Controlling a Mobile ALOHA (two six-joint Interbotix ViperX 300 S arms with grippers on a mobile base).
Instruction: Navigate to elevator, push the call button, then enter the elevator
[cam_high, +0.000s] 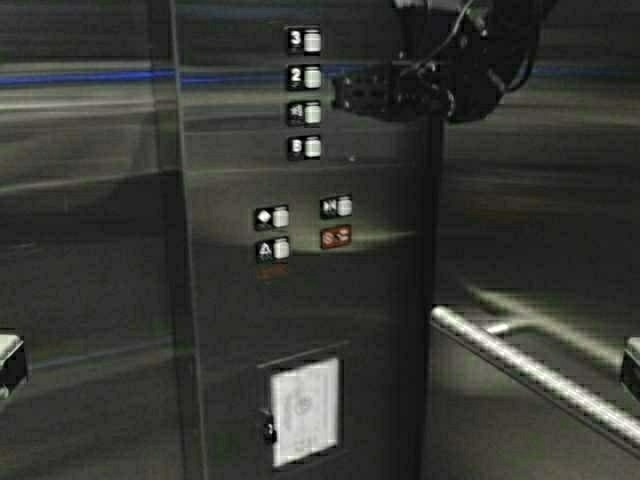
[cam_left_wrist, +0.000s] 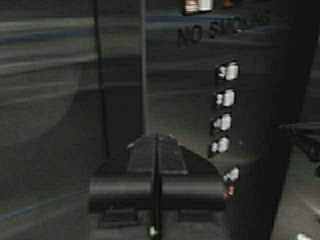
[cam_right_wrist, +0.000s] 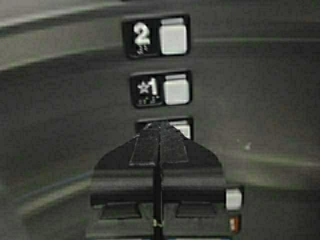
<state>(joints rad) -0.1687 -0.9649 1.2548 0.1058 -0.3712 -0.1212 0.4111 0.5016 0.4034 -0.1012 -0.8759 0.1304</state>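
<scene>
- The robot stands inside the elevator, facing its brushed steel wall; the handrail runs along the right-hand side.
- The right gripper is raised to the floor-button panel, clenched, with its tip near the star-1 button. Closed fingers form one narrow point for pressing.
- The left gripper is clenched, held back from the wall, idle.
- The hall call button is not visible.

right tool closed | tip near star-1 button
</scene>
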